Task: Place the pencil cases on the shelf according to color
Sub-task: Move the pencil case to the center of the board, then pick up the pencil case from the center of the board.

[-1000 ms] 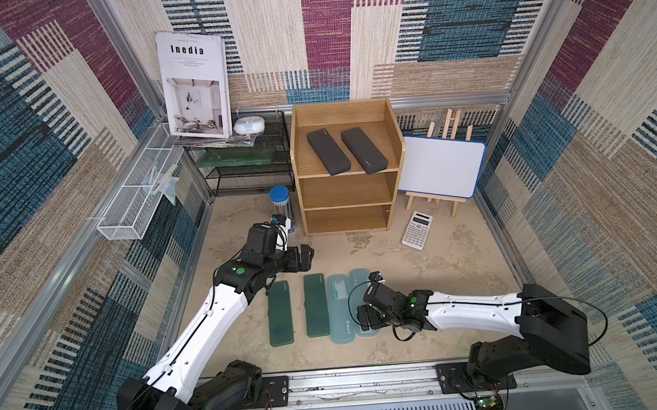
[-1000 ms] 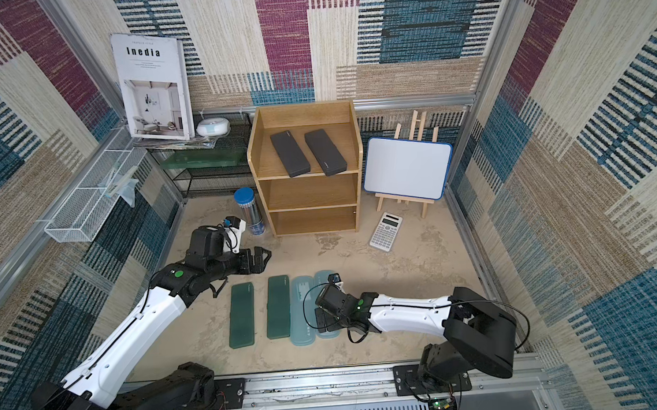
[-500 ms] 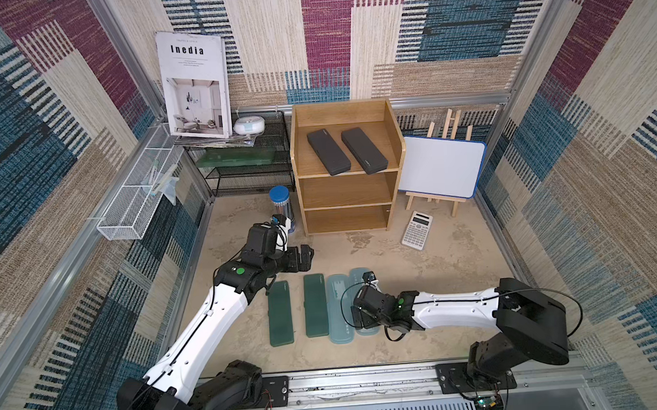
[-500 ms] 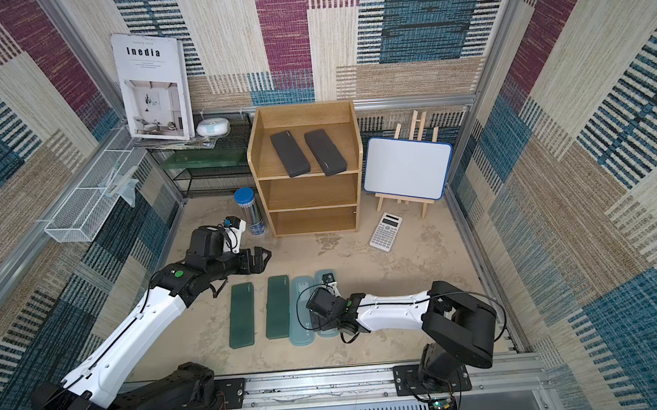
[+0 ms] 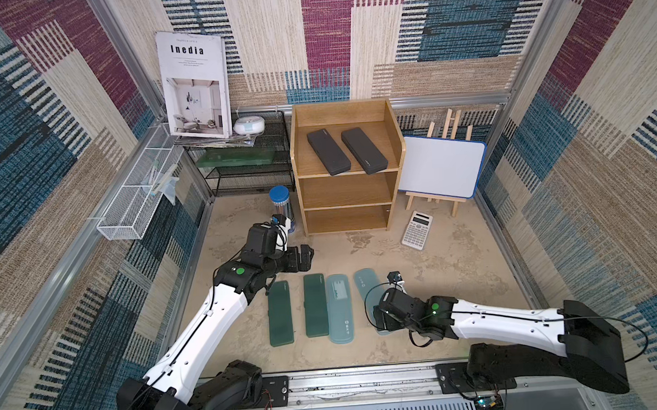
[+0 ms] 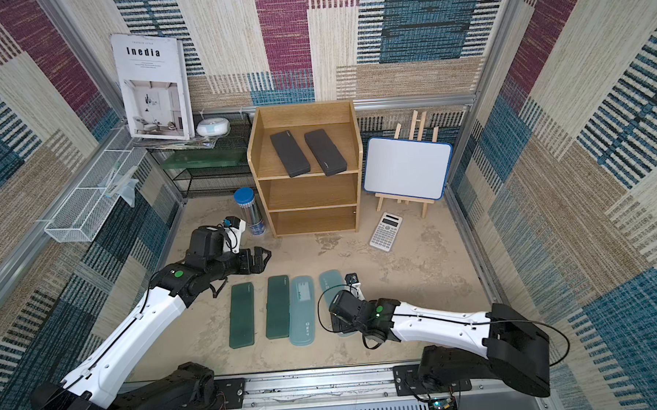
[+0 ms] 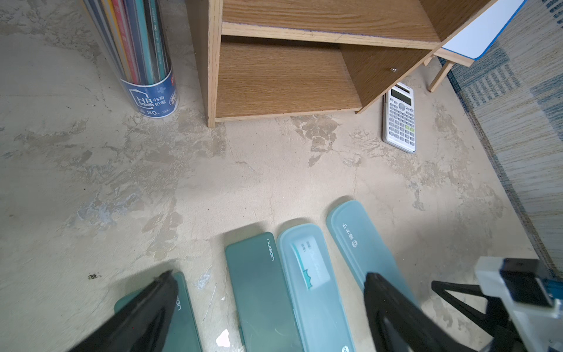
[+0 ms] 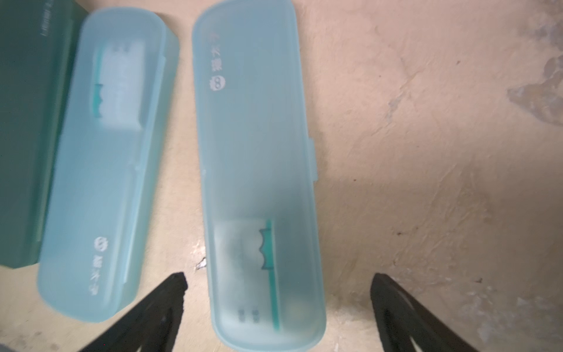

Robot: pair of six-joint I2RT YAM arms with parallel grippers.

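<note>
The right gripper [image 8: 278,282] is held wide open astride the blue case [image 8: 253,137], which lies on the table [image 8: 426,152], well apart from the shelf [image 5: 347,206]. Closed off-centre, the case could be skewed into its neighbour [image 8: 109,158].

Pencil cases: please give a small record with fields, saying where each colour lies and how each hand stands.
black cases: two, flat, side by side on the top tier of the shelf
lower tiers: nothing seen inside
green cases: two, side by side on the table
blue cases: two, on the table beside the green ones
left hand: open, empty, between the green cases and the shelf
right hand: open, jaws either side of one blue case's near end, not closed on it
</note>
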